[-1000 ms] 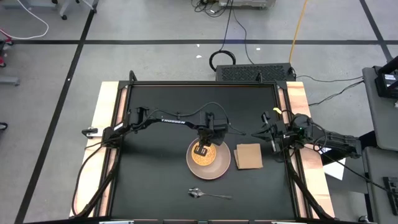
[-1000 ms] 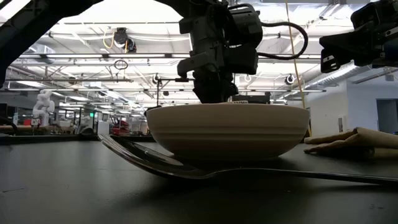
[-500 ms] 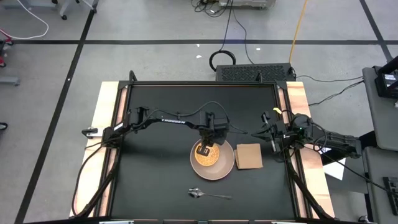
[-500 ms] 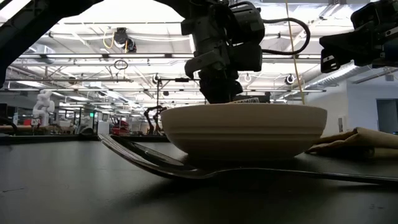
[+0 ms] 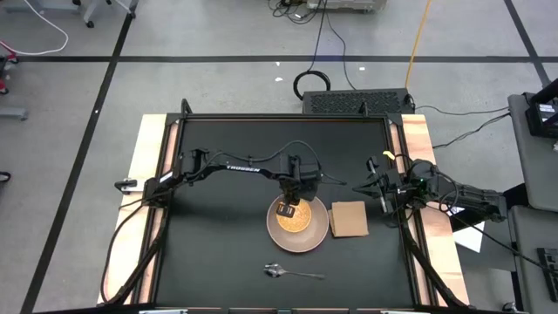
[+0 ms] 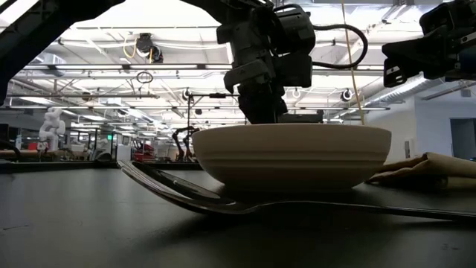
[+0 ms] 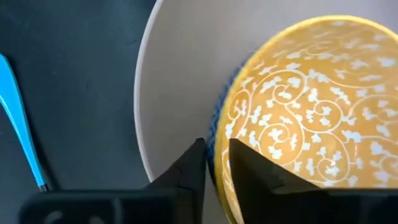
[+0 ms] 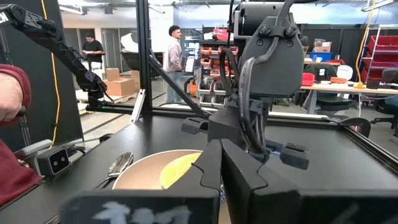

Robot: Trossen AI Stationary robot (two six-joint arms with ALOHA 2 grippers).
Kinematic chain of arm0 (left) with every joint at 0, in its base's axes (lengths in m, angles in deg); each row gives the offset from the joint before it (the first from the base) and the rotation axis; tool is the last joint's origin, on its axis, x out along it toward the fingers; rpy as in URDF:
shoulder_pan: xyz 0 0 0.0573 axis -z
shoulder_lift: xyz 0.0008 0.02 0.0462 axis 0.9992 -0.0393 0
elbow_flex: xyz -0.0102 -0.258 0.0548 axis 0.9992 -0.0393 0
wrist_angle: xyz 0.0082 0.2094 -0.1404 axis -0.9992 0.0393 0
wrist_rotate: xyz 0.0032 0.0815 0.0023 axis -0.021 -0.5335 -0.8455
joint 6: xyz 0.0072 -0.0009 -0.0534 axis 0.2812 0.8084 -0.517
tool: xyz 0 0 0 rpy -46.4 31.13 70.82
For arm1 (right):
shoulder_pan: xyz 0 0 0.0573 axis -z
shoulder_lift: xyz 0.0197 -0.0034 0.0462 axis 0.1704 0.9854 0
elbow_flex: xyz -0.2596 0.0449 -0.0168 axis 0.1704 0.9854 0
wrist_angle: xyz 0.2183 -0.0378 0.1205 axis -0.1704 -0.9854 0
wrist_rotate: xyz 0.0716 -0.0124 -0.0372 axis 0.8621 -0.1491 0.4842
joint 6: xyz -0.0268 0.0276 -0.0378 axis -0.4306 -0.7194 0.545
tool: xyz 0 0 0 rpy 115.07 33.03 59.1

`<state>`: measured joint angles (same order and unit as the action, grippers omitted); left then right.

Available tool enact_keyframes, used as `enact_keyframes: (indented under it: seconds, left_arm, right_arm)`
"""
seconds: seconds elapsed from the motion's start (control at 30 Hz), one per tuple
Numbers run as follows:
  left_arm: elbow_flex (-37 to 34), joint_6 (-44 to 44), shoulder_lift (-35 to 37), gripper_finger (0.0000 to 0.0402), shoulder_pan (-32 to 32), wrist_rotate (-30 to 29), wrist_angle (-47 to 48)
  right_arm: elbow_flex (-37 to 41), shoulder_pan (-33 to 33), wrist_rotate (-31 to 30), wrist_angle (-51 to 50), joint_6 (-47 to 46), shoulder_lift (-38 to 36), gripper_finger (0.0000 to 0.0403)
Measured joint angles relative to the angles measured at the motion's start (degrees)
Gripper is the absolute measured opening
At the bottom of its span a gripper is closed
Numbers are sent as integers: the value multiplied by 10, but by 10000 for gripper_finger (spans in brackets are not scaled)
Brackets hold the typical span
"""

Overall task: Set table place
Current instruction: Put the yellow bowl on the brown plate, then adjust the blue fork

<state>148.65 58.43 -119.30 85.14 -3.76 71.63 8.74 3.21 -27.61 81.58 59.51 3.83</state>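
Note:
A pale pink plate (image 5: 316, 234) rests flat on the black table (image 5: 218, 244). A smaller yellow patterned dish (image 5: 295, 220) sits inside it. My left gripper (image 7: 215, 157) is over the dish's far-left rim and shut on it. A blue fork handle (image 7: 18, 124) lies on the table beside the plate, in the left wrist view only. A tan napkin (image 5: 348, 218) lies right of the plate, and a silver spoon (image 5: 295, 274) lies near of it. My right gripper (image 8: 219, 163) hovers, shut, near the table's right edge. My left gripper pinches the yellow dish's rim (image 7: 231, 127) at its far-left side. One finger (image 7: 189, 168) is outside the rim over the plate, the other finger (image 7: 252, 171) is inside the dish. The fingers point down from above. The dish sits in the plate.
The napkin's folded edge (image 6: 416, 167) lies close to the plate's right side. The spoon (image 6: 193, 197) lies across the near table in front of the plate (image 6: 290, 156). People stand in the room beyond the table (image 8: 177, 56).
My left gripper, shut on the dish rim, moved a little toward the table's right edge. The dish and the plate under it slid right with it, closer to the napkin. In the last half second the plate has stayed still, but the dish has shifted a little right in it.

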Motion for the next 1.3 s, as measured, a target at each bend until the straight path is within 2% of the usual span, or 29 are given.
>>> enact_keyframes:
  seconds: [0.23,0.6,0.73,0.87,1.0,1.13,1.23,1.3]
  left_arm:
    - [0,0,0,140,0,0,-1]
    - [32,4,0,179,6,-16,1]
    - [73,4,1,181,17,-44,28]
    - [141,-5,1,182,32,-97,89]
    - [219,9,2,181,47,-105,178]
    - [195,11,55,151,59,-117,190]
    - [188,3,93,91,62,-118,191]
    - [187,3,116,36,65,-117,188]
  right_arm:
    - [0,0,0,0,0,0,0]
    - [0,0,0,0,0,0,0]
    - [0,0,0,0,0,0,0]
    - [0,0,0,0,0,0,0]
    - [0,0,0,0,0,0,0]
    - [0,0,0,0,0,0,0]
    - [0,0,0,0,0,0,0]
    - [0,0,0,0,-1,0,0]
